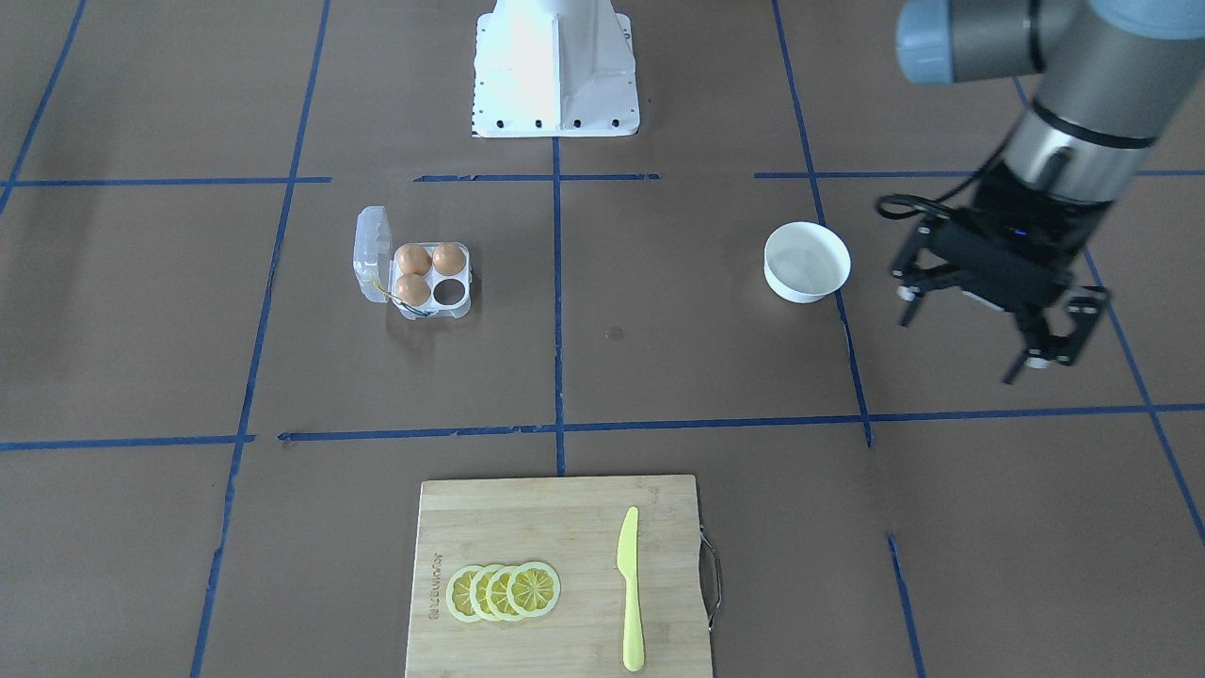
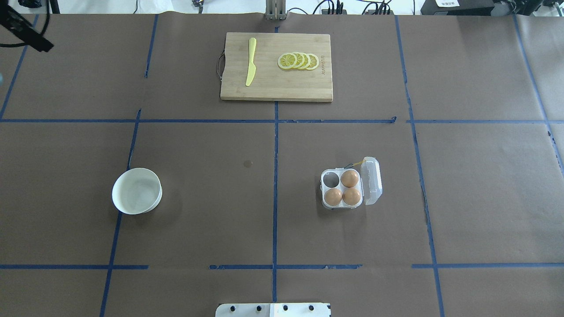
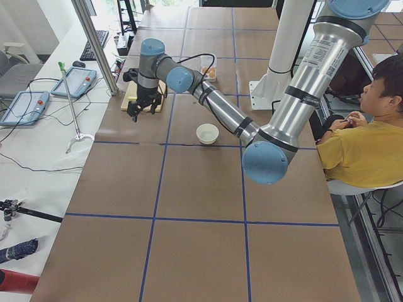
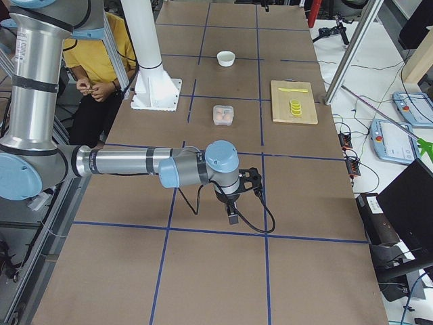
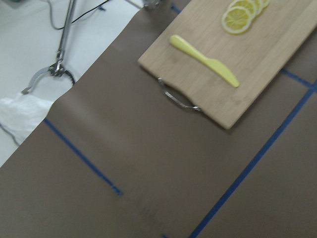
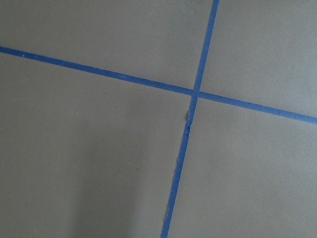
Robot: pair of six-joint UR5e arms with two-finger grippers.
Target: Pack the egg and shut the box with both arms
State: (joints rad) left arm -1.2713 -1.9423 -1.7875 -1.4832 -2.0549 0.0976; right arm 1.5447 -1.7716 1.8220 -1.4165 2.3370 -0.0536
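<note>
Jaws apart, left gripper [image 1: 958,350] aloft.

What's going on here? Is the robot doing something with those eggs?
Nothing is being held right now. The clear egg box sits with its lid open, three eggs inside and one cup empty. The left gripper hangs open and empty beside the white bowl, which looks empty too. The right gripper is well away from the box, and I cannot tell whether it is open. No loose egg shows anywhere.
</note>
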